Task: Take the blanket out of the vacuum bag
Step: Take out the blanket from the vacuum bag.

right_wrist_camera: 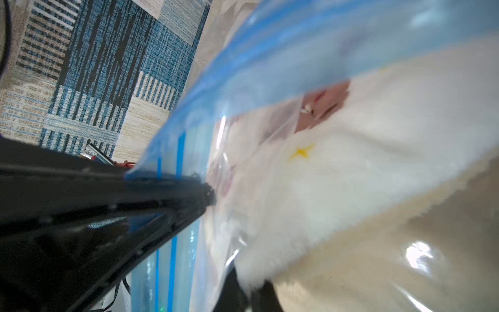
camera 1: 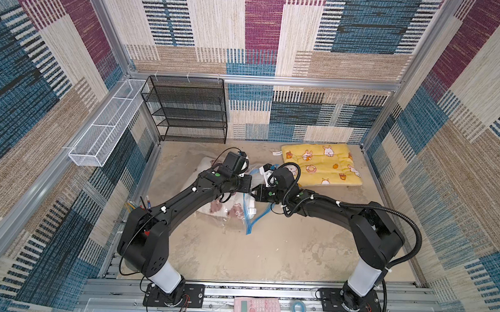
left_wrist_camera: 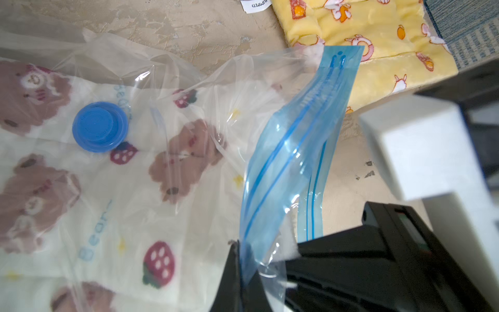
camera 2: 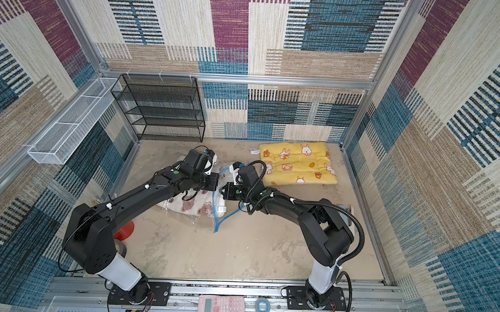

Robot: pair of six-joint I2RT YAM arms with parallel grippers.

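The bare tan table (camera 1: 266,252) fills the cell floor. A black mesh rack (camera 1: 186,111) stands at its far left corner, and a white wire basket (camera 1: 104,127) hangs on the left wall. A yellow pad (camera 1: 322,164) printed with rabbits lies flat at the far right, close behind the bag's open end; whether they touch is unclear. The vacuum bag (camera 1: 233,221) lies mid-table, left of centre. The left arm's forearm crosses over it and hides much of it in both top views. The blanket (left_wrist_camera: 172,162), white with brown bears and strawberries, is inside under the crinkled clear film, and its fuzzy edge reaches the mouth. A pink calculator (camera 1: 257,310) rests on the front rail with a small tape roll (camera 1: 298,308) beside it. The blue zip strip (left_wrist_camera: 310,113) arches up off the table, and the round blue valve cap (left_wrist_camera: 100,126) sits on top of the bag over the blanket. The left gripper (left_wrist_camera: 243,259) is pinched tight on one layer of the strip. The right gripper (right_wrist_camera: 209,194), facing it, is clamped on the blanket's fuzzy edge.
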